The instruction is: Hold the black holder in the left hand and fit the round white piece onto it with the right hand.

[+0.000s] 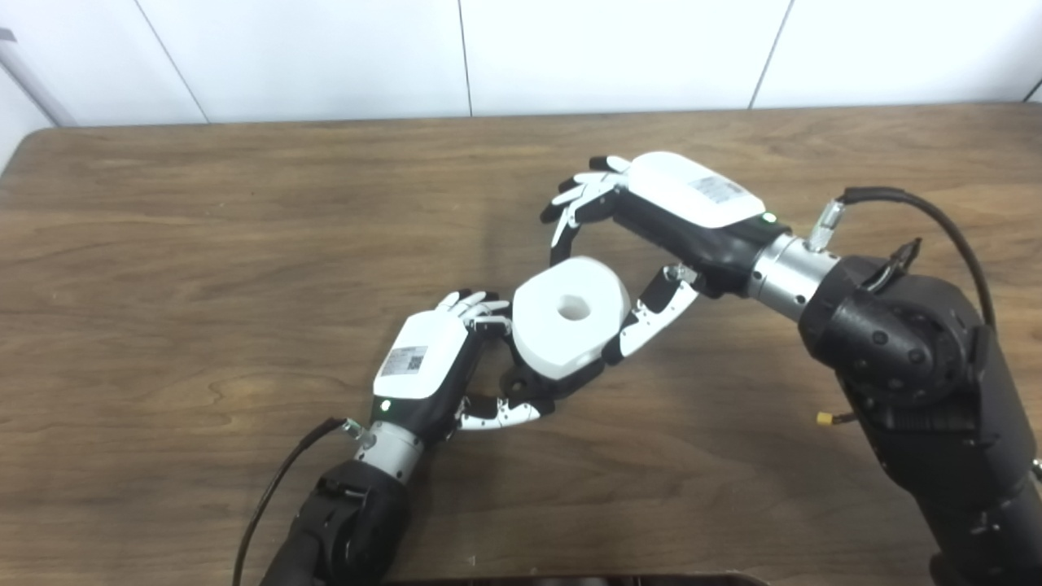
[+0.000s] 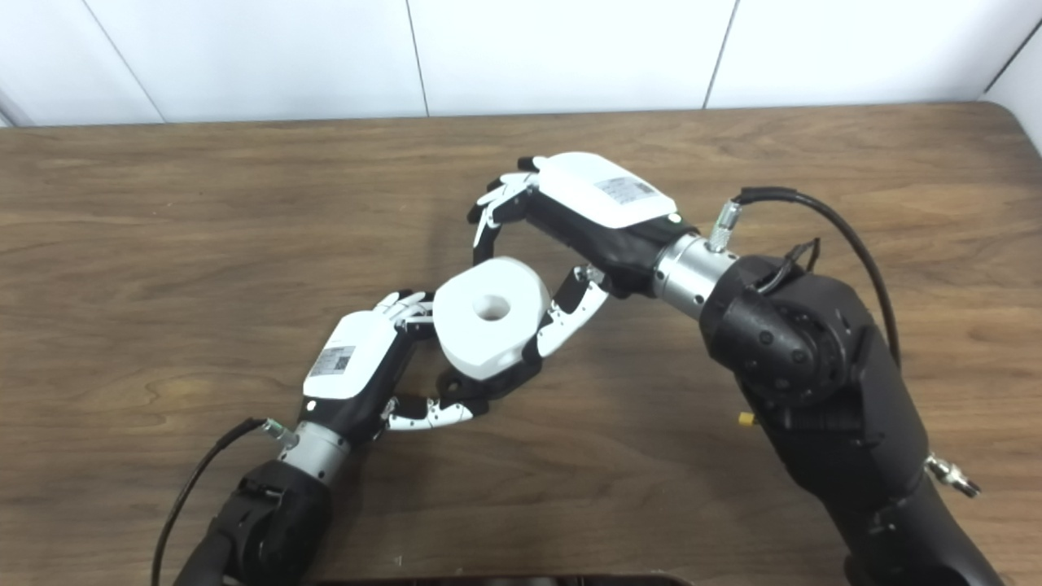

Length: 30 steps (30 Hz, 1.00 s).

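My left hand point(image 1: 423, 358) is shut on the black holder point(image 1: 527, 382), its thumb under the base and its fingers at the near-left side. Only the holder's lower edge shows. The round white piece point(image 1: 570, 316), a thick ring with a centre hole, sits tilted on the holder and hides the rest of it. My right hand point(image 1: 643, 236) arches over the piece from the right. Its thumb point(image 1: 651, 319) lies along the ring's right side. One curled fingertip touches the far edge, opposite the thumb, so the hand holds the piece.
The brown wooden table point(image 1: 203, 244) carries the work, with a white wall point(image 1: 326, 49) behind its far edge. The bulky black right forearm point(image 1: 904, 350) and its cable cover the right side. A dark object's edge point(image 1: 570, 579) shows at the bottom.
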Tool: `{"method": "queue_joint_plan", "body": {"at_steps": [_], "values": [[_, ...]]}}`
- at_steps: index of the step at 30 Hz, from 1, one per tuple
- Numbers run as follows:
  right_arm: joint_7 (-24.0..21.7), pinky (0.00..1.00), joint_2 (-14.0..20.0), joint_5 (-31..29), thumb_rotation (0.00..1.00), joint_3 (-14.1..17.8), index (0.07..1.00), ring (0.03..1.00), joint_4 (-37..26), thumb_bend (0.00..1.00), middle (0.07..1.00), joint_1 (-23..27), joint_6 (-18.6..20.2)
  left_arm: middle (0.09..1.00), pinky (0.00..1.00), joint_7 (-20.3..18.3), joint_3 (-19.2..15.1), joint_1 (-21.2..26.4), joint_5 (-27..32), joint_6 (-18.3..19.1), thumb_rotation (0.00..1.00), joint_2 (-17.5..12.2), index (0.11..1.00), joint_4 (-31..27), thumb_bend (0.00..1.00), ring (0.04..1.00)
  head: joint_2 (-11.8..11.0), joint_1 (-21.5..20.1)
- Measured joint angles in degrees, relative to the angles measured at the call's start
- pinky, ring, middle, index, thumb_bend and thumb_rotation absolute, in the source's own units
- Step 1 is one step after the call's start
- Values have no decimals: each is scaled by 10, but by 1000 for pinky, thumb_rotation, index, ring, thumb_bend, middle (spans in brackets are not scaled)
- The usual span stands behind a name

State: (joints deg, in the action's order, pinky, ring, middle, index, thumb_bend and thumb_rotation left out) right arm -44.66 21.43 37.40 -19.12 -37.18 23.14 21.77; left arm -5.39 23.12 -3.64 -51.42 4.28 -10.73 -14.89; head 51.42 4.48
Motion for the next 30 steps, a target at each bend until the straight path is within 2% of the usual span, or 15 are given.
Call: {"method": "queue_joint_plan", "body": {"at_steps": [8, 30], "values": [[1, 1000, -1, 4, 140, -10, 483, 908, 19, 522, 804, -7, -6, 813, 951, 0, 0, 0, 0, 2, 54, 0, 489, 0, 517, 887, 1, -2], [14, 1000, -4, 13, 139, -10, 484, 917, 33, 521, 810, -13, -23, 814, 951, 0, 1, 1, 0, 4, 54, 0, 489, 0, 517, 890, 0, -5]]}}
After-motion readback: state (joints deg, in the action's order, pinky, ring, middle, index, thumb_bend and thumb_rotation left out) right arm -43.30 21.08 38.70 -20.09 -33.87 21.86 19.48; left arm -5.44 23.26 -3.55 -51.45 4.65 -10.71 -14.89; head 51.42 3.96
